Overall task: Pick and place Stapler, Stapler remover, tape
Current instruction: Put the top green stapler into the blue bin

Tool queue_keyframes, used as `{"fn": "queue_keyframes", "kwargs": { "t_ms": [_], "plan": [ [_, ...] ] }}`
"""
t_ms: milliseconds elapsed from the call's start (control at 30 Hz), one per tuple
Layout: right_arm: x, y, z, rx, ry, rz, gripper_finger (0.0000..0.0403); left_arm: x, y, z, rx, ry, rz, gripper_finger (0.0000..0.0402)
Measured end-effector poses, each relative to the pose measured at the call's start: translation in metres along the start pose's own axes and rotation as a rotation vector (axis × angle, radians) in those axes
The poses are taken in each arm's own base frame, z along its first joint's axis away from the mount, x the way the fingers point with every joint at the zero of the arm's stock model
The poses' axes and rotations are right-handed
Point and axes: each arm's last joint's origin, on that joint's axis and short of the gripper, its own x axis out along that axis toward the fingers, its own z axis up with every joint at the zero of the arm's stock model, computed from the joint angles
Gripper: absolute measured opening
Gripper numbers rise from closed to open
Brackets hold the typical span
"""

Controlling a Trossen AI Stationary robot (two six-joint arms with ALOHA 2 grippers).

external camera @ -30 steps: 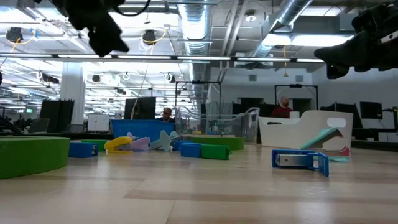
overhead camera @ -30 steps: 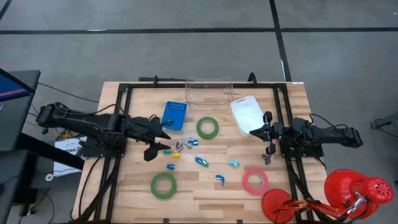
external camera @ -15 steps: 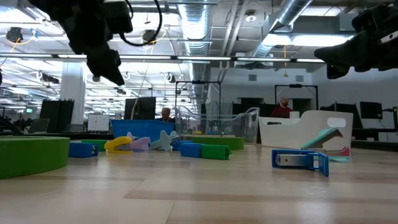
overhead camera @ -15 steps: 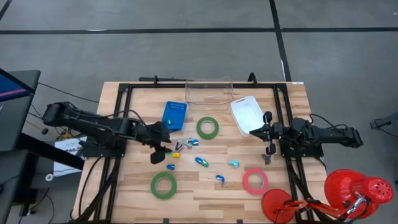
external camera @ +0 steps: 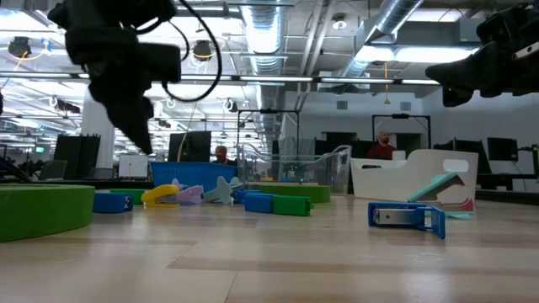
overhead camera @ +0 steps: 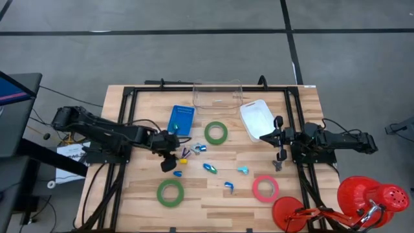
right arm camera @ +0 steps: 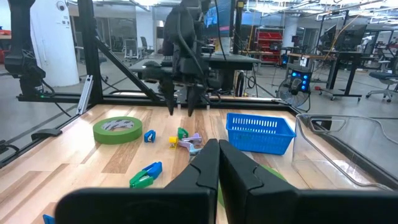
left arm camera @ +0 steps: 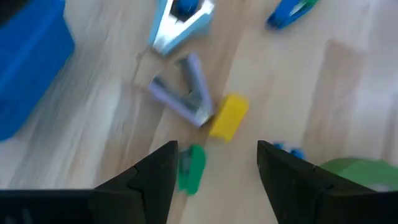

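I've got the left gripper [overhead camera: 169,162] hovering w/ jaws apart, nothing in them, over the small cluster mid-table: green piece [left arm camera: 189,168], yellow piece [left arm camera: 228,116], lilac staple remover [left arm camera: 185,96]. Right gripper [overhead camera: 279,153] parked at the right edge by the white tray [overhead camera: 257,116], jaws together, empty. Tape: green rolls [overhead camera: 216,133] and [overhead camera: 170,192], pinkish-red roll [overhead camera: 265,188], all flat on the table.

You had a pale wooden table [overhead camera: 129,194] carrying everything. Toward its far edge sat a clear bin [overhead camera: 218,92], a blue basket [overhead camera: 181,119] and a white tray [overhead camera: 257,118]. One green tape roll [overhead camera: 216,133] lay near the centre, another [overhead camera: 170,192] by the near edge, a pinkish-red roll [overhead camera: 265,188] toward the near right corner. Small coloured items [overhead camera: 209,167] were scattered between them.
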Motion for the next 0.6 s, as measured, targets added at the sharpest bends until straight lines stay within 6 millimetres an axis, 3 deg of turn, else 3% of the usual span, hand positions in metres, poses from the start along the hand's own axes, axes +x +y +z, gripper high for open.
{"fn": "queue_keyframes", "kwargs": {
  "t_ms": [300, 600],
  "plan": [
    [0.0, 0.0, 0.0, 0.0, 0.0, 0.0, 0.0001, 0.015, 0.007, -0.004, -0.011, 0.093, 0.078, 0.0209],
    [0.0, 0.0, 0.0, 0.0, 0.0, 0.0, 0.0001, 0.024, 0.0, -0.01, 0.036, 0.139, 0.083, 0.0209]
  ]
}}
